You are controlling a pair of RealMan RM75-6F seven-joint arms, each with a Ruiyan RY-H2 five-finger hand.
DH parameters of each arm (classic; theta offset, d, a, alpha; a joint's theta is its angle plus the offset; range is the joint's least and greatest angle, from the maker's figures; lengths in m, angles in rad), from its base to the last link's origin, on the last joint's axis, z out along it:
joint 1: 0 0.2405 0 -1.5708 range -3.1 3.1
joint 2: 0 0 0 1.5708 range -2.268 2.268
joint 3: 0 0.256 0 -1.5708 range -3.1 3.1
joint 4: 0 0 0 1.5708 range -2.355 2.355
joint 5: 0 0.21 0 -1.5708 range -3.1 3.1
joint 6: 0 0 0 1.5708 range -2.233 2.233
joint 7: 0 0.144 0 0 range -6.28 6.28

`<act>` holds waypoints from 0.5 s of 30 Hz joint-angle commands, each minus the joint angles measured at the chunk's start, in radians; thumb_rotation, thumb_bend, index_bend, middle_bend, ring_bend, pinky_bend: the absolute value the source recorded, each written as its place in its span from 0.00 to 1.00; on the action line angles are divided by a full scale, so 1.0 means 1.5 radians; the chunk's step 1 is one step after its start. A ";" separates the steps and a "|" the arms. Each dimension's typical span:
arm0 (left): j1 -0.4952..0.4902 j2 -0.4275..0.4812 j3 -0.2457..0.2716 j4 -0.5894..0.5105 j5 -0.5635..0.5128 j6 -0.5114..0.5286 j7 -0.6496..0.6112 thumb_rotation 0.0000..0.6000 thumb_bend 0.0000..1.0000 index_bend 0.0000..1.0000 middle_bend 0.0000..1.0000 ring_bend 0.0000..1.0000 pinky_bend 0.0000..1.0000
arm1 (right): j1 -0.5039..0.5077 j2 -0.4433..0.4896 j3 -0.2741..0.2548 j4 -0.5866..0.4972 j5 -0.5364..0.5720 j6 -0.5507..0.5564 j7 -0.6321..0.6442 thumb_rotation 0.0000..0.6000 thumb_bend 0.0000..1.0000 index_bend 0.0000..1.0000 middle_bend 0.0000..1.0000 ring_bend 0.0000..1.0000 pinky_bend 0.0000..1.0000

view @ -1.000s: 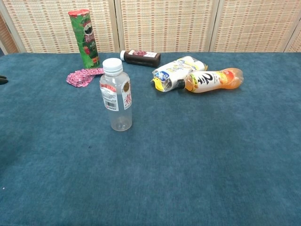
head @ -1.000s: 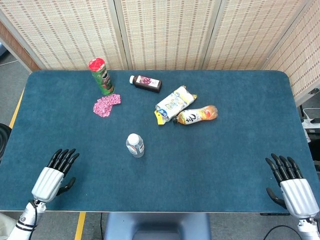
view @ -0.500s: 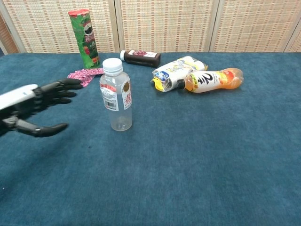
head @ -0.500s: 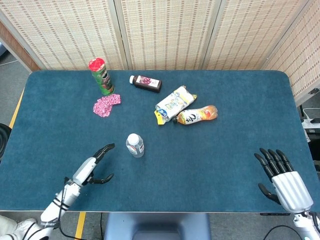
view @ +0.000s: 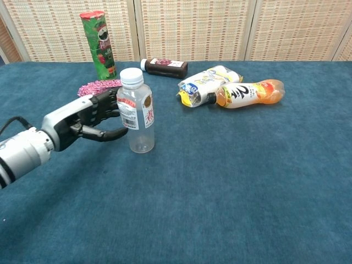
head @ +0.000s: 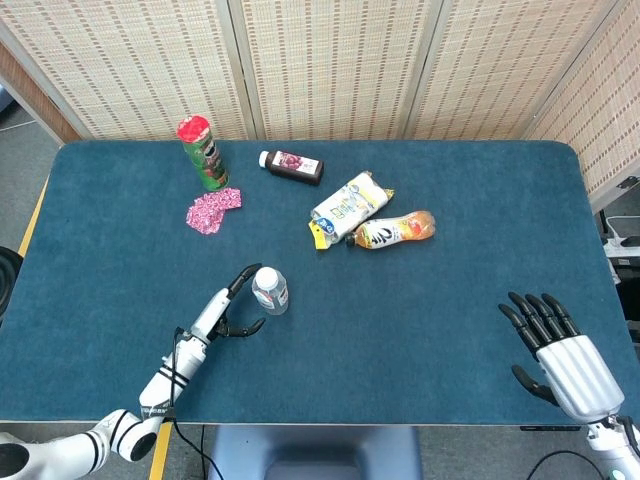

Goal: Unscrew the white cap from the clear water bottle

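Left hand (view: 91,118) spread beside upright water bottle (view: 135,113); right hand (head: 560,352) spread

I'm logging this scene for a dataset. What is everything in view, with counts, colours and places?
water bottle: 1, clear, white cap, upright, table centre-left
chip can: 1, green, red lid, upright, far left
wrapper: 1, pink, beside the can
small bottle: 1, dark, lying at far centre
pouch: 1, white-yellow, lying mid-table
juice bottle: 1, orange, lying beside the pouch
table: 1, teal cloth
left robot hand: black fingers at the water bottle
right robot hand: near right edge, fingers spread
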 commanded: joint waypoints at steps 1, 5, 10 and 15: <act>-0.015 -0.011 -0.009 0.006 -0.004 -0.012 -0.011 1.00 0.32 0.00 0.00 0.00 0.05 | 0.000 0.001 0.001 0.000 0.005 -0.003 0.001 1.00 0.22 0.00 0.00 0.00 0.00; -0.029 -0.026 -0.019 0.016 -0.018 -0.027 -0.014 1.00 0.32 0.00 0.00 0.00 0.05 | 0.001 0.002 0.002 0.000 0.008 -0.003 0.002 1.00 0.22 0.00 0.00 0.00 0.00; -0.039 -0.045 -0.027 0.027 -0.027 -0.030 -0.023 1.00 0.32 0.00 0.00 0.00 0.05 | 0.001 0.003 0.002 -0.001 0.011 -0.004 0.000 1.00 0.22 0.00 0.00 0.00 0.00; -0.052 -0.060 -0.030 0.047 -0.032 -0.042 -0.030 1.00 0.32 0.03 0.10 0.02 0.07 | 0.001 0.004 0.001 -0.001 0.013 -0.006 0.000 1.00 0.22 0.00 0.00 0.00 0.00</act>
